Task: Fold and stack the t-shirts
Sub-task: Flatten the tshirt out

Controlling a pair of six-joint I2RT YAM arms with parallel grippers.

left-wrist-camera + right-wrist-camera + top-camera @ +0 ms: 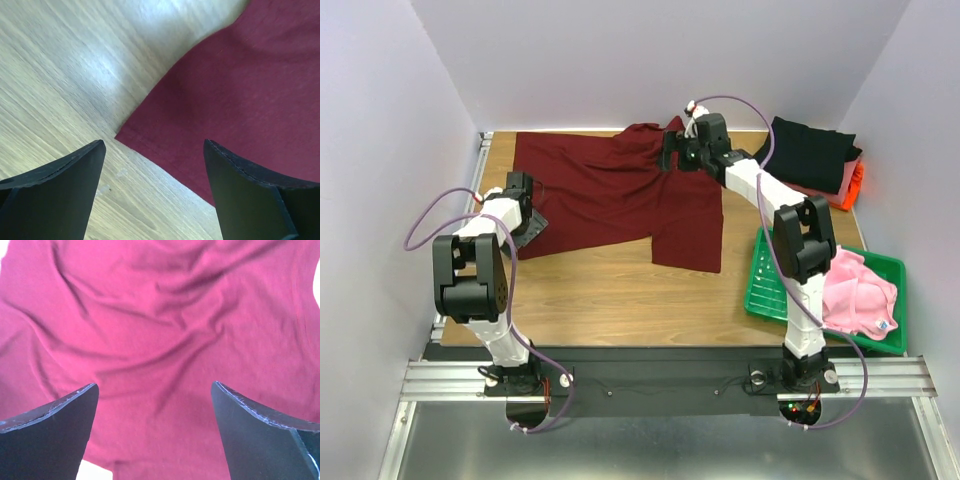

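1. the maroon t-shirt [610, 195] lies spread across the upper centre of the bench [600, 290].
2. left pincer [154, 142] gapes over its corner; right pincer [154, 384] gapes above rumpled cloth.
3. likely the spreading step; next, both need an edge grip.

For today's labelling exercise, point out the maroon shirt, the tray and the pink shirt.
maroon shirt [610, 195]: top view, middle of body.
tray [758, 285]: top view, left rim.
pink shirt [860, 295]: top view, its middle.
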